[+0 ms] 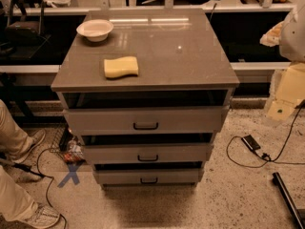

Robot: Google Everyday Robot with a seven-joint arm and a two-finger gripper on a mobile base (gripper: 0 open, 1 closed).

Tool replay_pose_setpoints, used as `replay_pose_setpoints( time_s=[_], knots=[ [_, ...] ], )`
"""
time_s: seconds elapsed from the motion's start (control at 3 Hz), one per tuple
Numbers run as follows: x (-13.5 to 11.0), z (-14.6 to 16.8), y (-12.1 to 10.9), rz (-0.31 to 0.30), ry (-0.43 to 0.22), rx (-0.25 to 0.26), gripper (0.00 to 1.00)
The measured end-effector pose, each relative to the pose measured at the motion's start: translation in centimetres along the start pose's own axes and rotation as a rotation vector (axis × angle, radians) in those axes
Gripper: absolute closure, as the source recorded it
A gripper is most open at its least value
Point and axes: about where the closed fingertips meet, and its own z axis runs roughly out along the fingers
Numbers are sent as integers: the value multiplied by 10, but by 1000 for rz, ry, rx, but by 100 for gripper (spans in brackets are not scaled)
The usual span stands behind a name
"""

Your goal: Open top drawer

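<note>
Speckled floor lies all around a grey cabinet in the middle of the room. The top drawer is the big grey front right under the tabletop. It is the widest and tallest of the three fronts. A small dark loop handle sits in its middle. A dark gap shows between the top edge of this front and the tabletop.

Below it is the middle drawer, which looks narrower and shorter and has its own little handle. Under that is the bottom drawer, the smallest one, close to the floor.

On the tabletop, a yellow sponge lies near the front edge, a bit to the left. A white bowl stands in the far left corner, well apart from the sponge.

On the floor to the left, there is a blue cross next to the bottom drawer. A person's legs in light trousers and shoes show at the left edge. To the right, a thin black cable loops across the floor to a small dark box.

I cannot make out for certain whether the end effector shows anywhere in the view, so I cannot tell how far open it is or if it holds anything.
</note>
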Motion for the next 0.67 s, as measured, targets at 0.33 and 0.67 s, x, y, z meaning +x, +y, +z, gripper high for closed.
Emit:
replay_pose_setpoints(
  time_s=[0.33, 0.67],
  knots=[
    [0, 0, 0, 0, 0, 0, 0],
    [3, 17, 1, -3, -17, -15, 0]
  ],
)
